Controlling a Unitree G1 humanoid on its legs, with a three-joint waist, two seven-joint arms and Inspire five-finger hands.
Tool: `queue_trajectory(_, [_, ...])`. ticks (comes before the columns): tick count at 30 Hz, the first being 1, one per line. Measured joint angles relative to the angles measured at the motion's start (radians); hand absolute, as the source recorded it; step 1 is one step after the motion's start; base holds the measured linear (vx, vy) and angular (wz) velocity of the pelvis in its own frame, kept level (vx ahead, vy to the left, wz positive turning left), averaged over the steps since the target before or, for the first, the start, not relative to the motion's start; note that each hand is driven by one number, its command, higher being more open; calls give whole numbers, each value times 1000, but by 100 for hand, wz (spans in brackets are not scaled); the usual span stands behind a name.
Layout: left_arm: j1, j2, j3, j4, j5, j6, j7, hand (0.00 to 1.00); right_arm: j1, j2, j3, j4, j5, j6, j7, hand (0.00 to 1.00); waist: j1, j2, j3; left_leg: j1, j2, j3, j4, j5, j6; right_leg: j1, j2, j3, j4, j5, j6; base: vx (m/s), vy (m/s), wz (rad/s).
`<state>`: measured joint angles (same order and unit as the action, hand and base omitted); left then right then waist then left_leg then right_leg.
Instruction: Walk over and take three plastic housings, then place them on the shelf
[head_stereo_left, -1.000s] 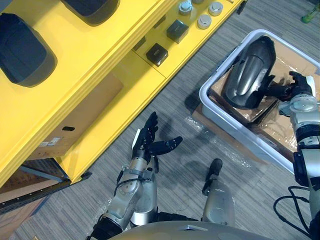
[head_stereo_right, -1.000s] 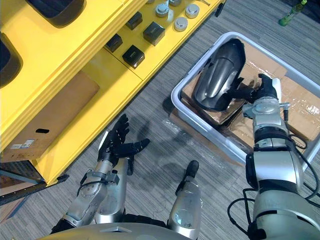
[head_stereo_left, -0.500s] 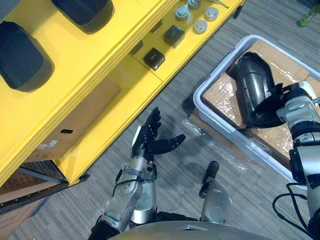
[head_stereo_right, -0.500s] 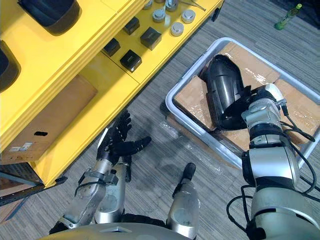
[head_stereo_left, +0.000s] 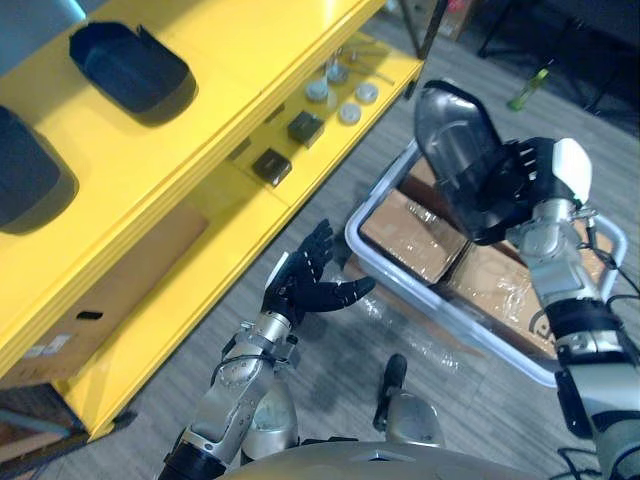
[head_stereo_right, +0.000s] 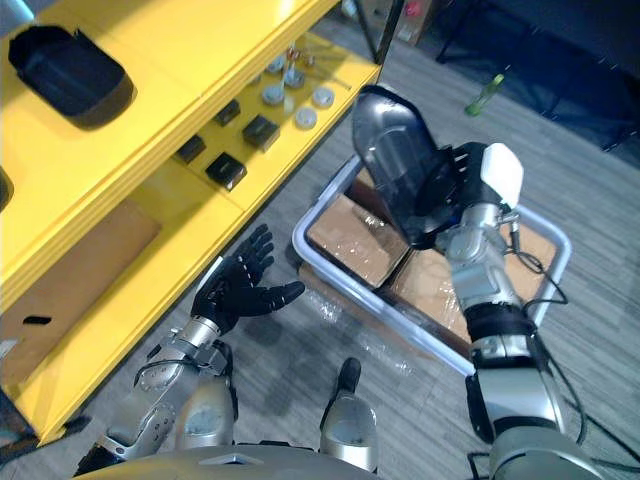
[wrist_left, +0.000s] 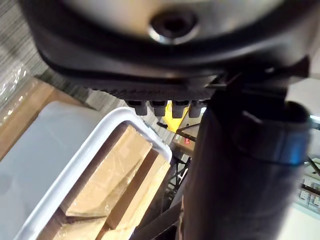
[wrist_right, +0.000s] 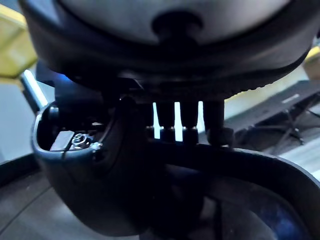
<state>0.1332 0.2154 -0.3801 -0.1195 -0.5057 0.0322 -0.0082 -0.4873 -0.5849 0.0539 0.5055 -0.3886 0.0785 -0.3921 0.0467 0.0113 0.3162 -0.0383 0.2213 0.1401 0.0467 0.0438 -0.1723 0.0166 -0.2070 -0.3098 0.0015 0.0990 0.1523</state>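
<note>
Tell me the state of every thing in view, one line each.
right hand: shut on plastic housing
plastic housing: raised, clear of white bin
left hand: open, empty, palm up
white bin: on floor, holding wrapped boxes
shelf housings: two resting on yellow shelf

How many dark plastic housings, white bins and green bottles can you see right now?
Dark plastic housings: 3, two on the yellow shelf, one in the right hand
White bins: 1
Green bottles: 1
Total: 5
</note>
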Motion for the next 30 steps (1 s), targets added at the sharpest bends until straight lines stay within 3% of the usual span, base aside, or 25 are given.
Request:
queue_trajectory(2, [-30,-16,-6,24,-58,41,21,100,65,49,-21,-90,-2,-19,-28,0,-6,-9,-34,34,-1,13,-27,6,-4,16,1,3,-9,0,0,60,-2,-12])
queue_trajectory(7, [-89,-64,-18,38,-116,49,63,100,182,140,-46,-258,-38,-75,-105,0,-32,-12,-79,98,-3,49,-72,18,-6,41,1,13,-16,0,1,5,1,-14])
queue_trajectory(12, [-151,-105,-43,76,-100,-30,96,100,286,225,-45,-362,-37,-137,-141,0,-75,-12,-116,140,-4,79,-90,22,-9,55,3,37,-21,1,4,-40,0,-19])
queue_trajectory(16, [-179,-130,-55,76,-78,-70,106,100,330,276,-29,-406,-35,-164,-142,0,-90,-9,-136,164,-3,106,-92,21,-10,54,5,63,-24,6,9,-34,4,-19])
queue_trajectory(22, [-209,-141,-76,75,-82,-78,97,100,358,287,38,-424,-35,-199,-136,0,-85,-6,-165,168,-3,112,-92,21,-10,56,8,69,-33,15,7,-12,2,-4])
queue_trajectory(30, [-209,-140,-93,73,-88,-75,86,100,357,324,137,-424,-26,-201,-134,0,-76,-5,-193,169,-3,105,-92,21,-10,66,8,64,-39,18,6,-4,2,1])
